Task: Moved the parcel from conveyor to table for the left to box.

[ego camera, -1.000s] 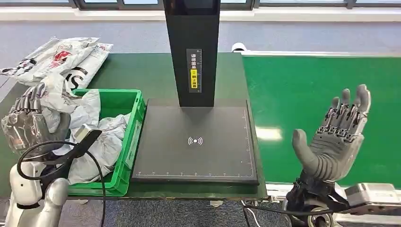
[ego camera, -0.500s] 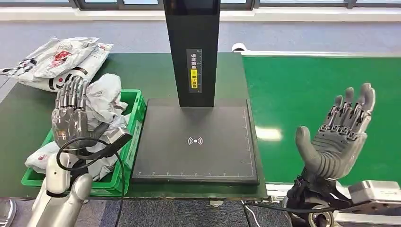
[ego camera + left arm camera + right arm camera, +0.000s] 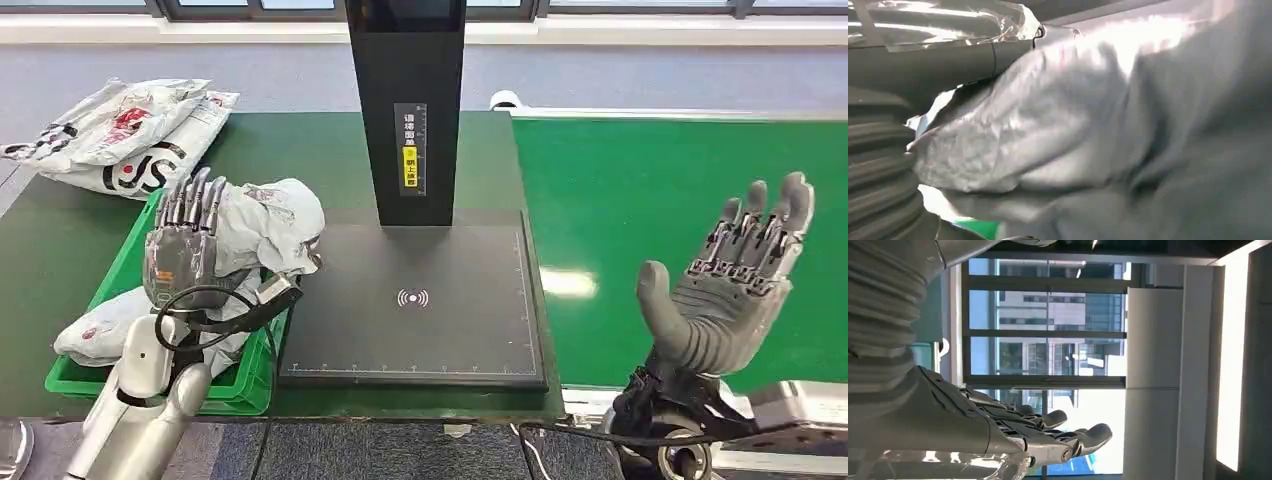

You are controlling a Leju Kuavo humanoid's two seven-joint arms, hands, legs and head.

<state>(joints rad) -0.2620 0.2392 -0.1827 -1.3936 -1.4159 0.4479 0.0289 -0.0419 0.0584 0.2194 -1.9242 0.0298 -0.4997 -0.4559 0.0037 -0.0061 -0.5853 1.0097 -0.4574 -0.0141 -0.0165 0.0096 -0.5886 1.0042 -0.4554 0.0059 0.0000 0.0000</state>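
Note:
My open left hand (image 3: pixel 183 255) pushes a crumpled grey plastic parcel (image 3: pixel 270 225) over the right edge of the green crate (image 3: pixel 100 390), beside the black scanner plate (image 3: pixel 415 300). In the left wrist view the grey parcel (image 3: pixel 1073 135) lies close against the hand's ribbed cover (image 3: pixel 878 165). Another grey parcel (image 3: pixel 100 335) lies inside the crate. My right hand (image 3: pixel 725 290) is raised over the near edge of the green conveyor belt (image 3: pixel 650 190), palm up, fingers spread, holding nothing. The right wrist view shows that right hand (image 3: pixel 998 430) with straight fingers.
A black column (image 3: pixel 405 100) rises from the back of the scanner plate. Several printed parcels (image 3: pixel 130 135) lie piled at the table's back left. The dark green table (image 3: pixel 300 150) runs between crate and conveyor.
My open left hand has pushed the grey parcel from the crate's left side to the right, up to the scanner plate's edge. My right hand drifted slightly right, still open.

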